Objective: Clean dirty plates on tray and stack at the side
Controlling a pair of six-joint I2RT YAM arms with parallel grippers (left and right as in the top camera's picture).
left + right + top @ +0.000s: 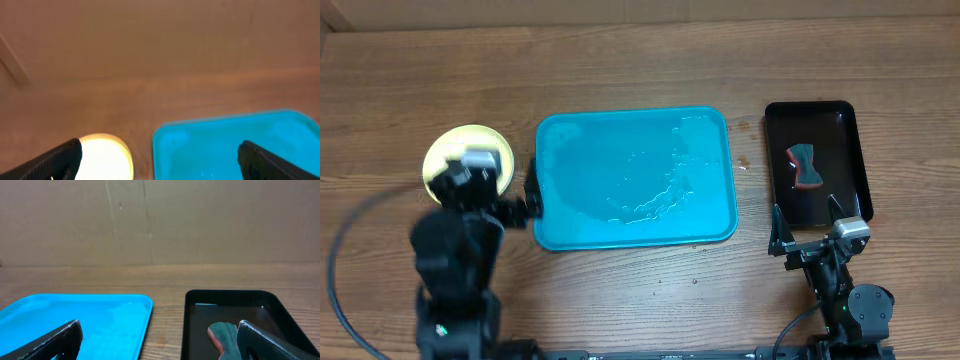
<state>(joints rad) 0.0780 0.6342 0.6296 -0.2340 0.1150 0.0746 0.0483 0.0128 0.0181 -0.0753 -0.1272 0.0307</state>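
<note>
The tray (582,205) lies in the middle of the tabletop (650,60), turquoise, with nothing on it but a film of water and beads of it curving across the right half. The plates (460,148) sit on the bare wood just to its left, well off it. I see only 1 pale yellow face with a yellow-green rim, and whether more lie under it I cannot tell.

The left arm (455,260) reaches up from the near edge and covers the near part of that plate. The left claw (159,152) is released and spread wide, with 1 finger over the plate and the other right by the tray's left rim, holding nothing.

To the right of the tray, apart from it, is a smaller black tray (832,125) with a red and dark green sponge (805,167) lying in it. The right claw (159,332) hangs at its near end, also released and empty, its fingers spread along the black tray's near edge.

A black cable (338,262) loops over the wood at the far left. Plain cardboard (150,220) stands behind the tabletop.
</note>
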